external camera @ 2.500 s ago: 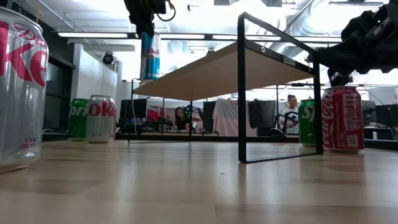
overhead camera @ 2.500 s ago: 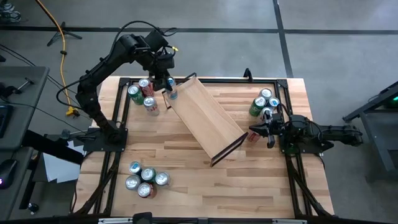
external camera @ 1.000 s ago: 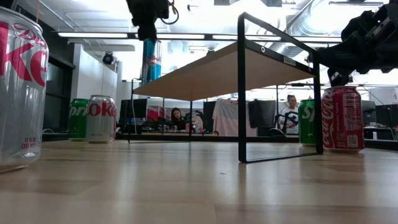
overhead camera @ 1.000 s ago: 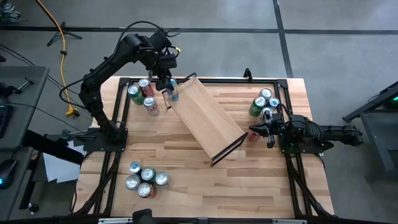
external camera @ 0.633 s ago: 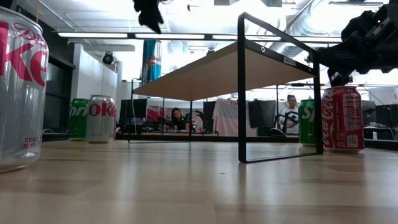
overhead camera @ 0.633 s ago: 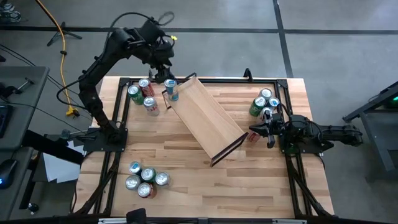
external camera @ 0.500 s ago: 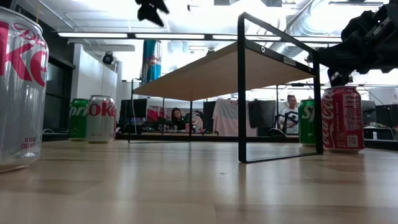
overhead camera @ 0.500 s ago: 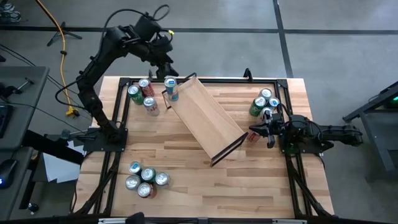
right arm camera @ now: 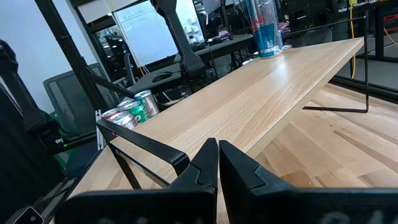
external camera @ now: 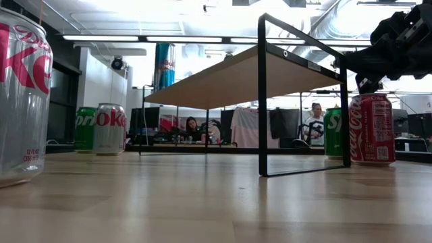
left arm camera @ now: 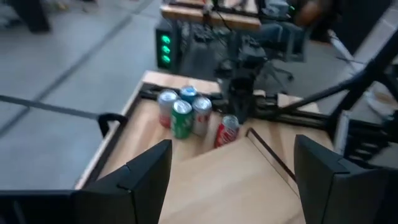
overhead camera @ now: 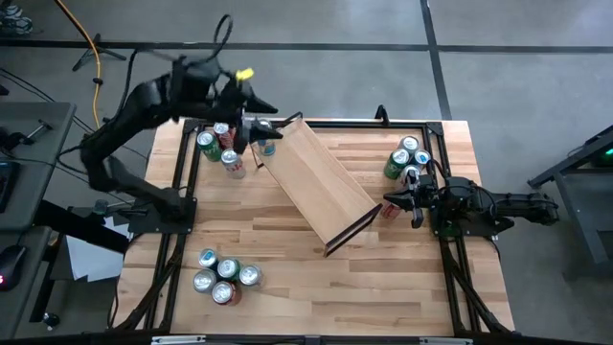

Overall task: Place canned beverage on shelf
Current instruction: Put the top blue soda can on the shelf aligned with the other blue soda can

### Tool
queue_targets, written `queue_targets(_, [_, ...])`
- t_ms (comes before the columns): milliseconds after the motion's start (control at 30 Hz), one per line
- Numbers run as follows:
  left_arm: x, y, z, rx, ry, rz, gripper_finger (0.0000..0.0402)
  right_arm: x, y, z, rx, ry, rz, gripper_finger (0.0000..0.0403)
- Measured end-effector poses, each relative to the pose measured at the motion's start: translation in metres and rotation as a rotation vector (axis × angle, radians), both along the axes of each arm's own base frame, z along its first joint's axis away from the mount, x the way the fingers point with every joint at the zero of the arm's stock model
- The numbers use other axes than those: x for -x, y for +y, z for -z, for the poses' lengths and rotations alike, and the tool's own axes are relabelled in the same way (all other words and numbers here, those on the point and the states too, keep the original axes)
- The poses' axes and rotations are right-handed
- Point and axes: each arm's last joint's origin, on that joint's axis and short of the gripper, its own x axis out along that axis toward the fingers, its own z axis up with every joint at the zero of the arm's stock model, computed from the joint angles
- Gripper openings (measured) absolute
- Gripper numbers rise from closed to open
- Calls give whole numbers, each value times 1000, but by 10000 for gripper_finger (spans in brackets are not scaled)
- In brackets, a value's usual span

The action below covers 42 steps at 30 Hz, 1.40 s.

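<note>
The shelf (overhead camera: 316, 182), a pale-wood plank on a thin black frame, stands slantwise on the tabletop. It also shows in the low view (external camera: 236, 77). A blue can (overhead camera: 265, 145) stands upright on the plank's far-left end, also seen in the low view (external camera: 165, 65) and the right wrist view (right arm camera: 264, 28). My left gripper (overhead camera: 263, 115) is open and empty, in the air beside the shelf's far-left end; its wrist view (left arm camera: 233, 180) looks along the plank. My right gripper (overhead camera: 400, 201) is shut and empty by the shelf's right end, next to a red can (overhead camera: 388, 212).
Can clusters stand at the far left (overhead camera: 218, 144), near left (overhead camera: 222, 276) and far right (overhead camera: 407, 158). In the low view a silver can (external camera: 20, 94) stands close at the left and a red can (external camera: 370, 128) at the right. People sit in the room beyond.
My left gripper has let go of the blue can, gone up out of the low view, and tilted up to point right, its fingers still by the shelf's far-left end. The blue can stays upright on the shelf's far-left end.
</note>
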Motion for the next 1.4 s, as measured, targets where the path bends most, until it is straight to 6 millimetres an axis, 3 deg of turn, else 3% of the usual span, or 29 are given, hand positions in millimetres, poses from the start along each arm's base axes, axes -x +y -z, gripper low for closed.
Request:
queue_targets(233, [26, -29, 22, 21, -230, -41, 239, 0, -1, 0, -7, -5, 33, 0])
queue_targets(333, [33, -35, 32, 68, -323, -50, 239, 0, -2, -7, -215, -92, 55, 0])
queue_targets(500, [43, -41, 44, 83, -385, -88, 239, 7, -10, -30, -634, -452, 245, 0])
queue_targets(567, [44, -43, 48, 82, -377, -102, 239, 12, -13, -37, -712, -582, 340, 0])
queue_targets(733, [44, -43, 50, 64, -367, -100, 239, 21, -16, -53, -744, -768, 412, 0])
queue_targets(833, [45, -43, 48, 39, -374, -95, 239, 26, -14, -80, -641, -821, 365, 0])
queue_targets(1000, [45, -43, 44, -5, -408, -89, 239, 17, -11, -138, -388, -754, 309, 0])
queue_targets(1133, [45, -43, 44, -66, -398, -78, 239, 3, -13, -183, -189, -643, 422, 0])
queue_targets(1267, [45, -43, 44, -103, -395, -72, 239, -7, -16, -218, -61, -412, 565, 0])
queue_targets(1400, [45, -43, 44, -80, -398, -76, 239, -12, -18, -236, -13, -111, 648, 3])
